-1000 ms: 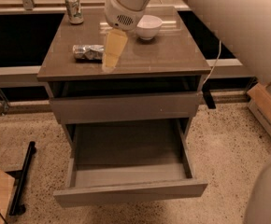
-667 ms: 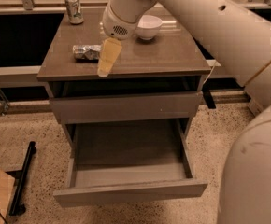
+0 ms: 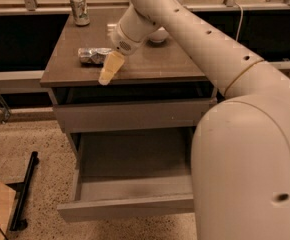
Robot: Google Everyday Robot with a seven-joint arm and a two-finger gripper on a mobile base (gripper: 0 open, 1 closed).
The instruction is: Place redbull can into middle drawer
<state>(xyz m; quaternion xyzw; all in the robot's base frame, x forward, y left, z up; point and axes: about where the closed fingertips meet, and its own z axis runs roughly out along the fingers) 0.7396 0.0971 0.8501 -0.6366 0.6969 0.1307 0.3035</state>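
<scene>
The redbull can [image 3: 91, 55] lies on its side on the brown cabinet top [image 3: 150, 64], near the left front. My gripper [image 3: 106, 77] hangs from the white arm [image 3: 195, 39] just right of the can and slightly nearer the front edge, pointing down at the top. It holds nothing that I can see. The middle drawer [image 3: 130, 206] is pulled out below, its grey floor bare. Above it sits a matching shut drawer front [image 3: 130, 115].
A green-and-white soda can [image 3: 78, 8] stands upright at the back left of the top. A white bowl [image 3: 158, 35] sits behind the arm. A black bar [image 3: 24, 191] lies on the speckled floor at the left. The arm's large shoulder [image 3: 245, 169] fills the right foreground.
The gripper has moved left and toward the front edge of the top, closer to the redbull can. The can and the drawer have not moved.
</scene>
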